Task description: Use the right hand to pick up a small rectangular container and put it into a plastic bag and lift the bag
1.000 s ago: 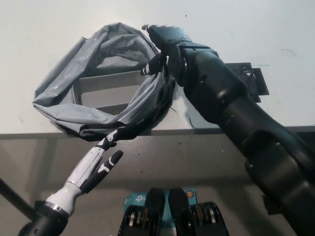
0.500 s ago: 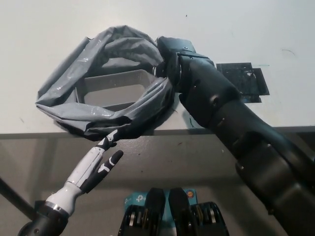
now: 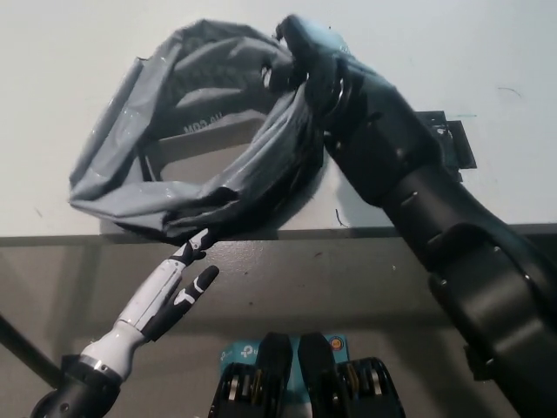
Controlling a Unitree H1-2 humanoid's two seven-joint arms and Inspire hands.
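Head view. Right hand [image 3: 305, 54], black, w/ fingers clamped on the upper right rim of the grey plastic bag [image 3: 191, 148]; that side of the bag is drawn up, its mouth gaping toward the camera. Small rectangular container [image 3: 178, 148] sits inside the bag, only part of its pale wall showing thru the opening. Bag's lower edge lies near the front edge of the white table [image 3: 70, 52]. Left hand [image 3: 174, 292], white, rests below the table edge, fingers apart, empty.

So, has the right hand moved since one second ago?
Yes. The right hand, shut on the plastic bag, went up the picture, away from the table edge.
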